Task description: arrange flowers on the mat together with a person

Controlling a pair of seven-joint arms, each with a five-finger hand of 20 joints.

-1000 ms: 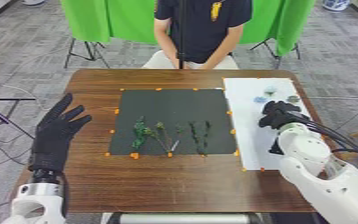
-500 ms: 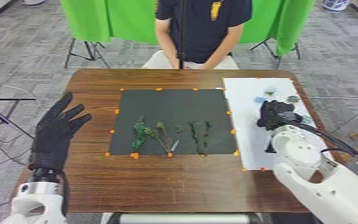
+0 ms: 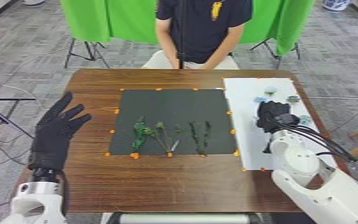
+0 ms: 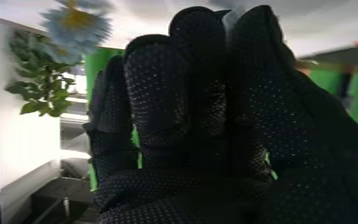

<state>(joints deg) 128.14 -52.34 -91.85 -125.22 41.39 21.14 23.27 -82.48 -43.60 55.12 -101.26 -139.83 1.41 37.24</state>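
Dark mat [image 3: 162, 105] lies on the brown wooden desk [image 3: 171, 190]; white mat [image 3: 255, 160] lies to its right, along the right side of the desk. Orange tabs [image 3: 135, 156] mark the edges of the mats. On the near half of the dark mat, green sprigs lie in a loose row, roughly lengthwise: a fuller leafy sprig [image 3: 140, 133] at the left, branching stems [image 3: 161, 136] in the middle, thin stems [image 3: 194, 136] at the right. Flower heads sit toward the far end of the white mat: a whitish one [image 3: 270, 90], a pale blue one [image 3: 261, 99] and a greyish one [image 3: 294, 99]; another bluish one [image 3: 305, 119] is just beside the right hand [image 3: 276, 116]. Right hand is over the white mat, fingers curled and drawn together, thumb close alongside. Right wrist view: pale bit between the fingertips; cannot tell whether it is gripped. A light blue flower with a yellow centre [image 4: 76, 20] appears there, apart from the fingers. Left hand [image 3: 58, 125] is over the left side of the desk, open, fingers relaxed, thumb apart, holding nothing.
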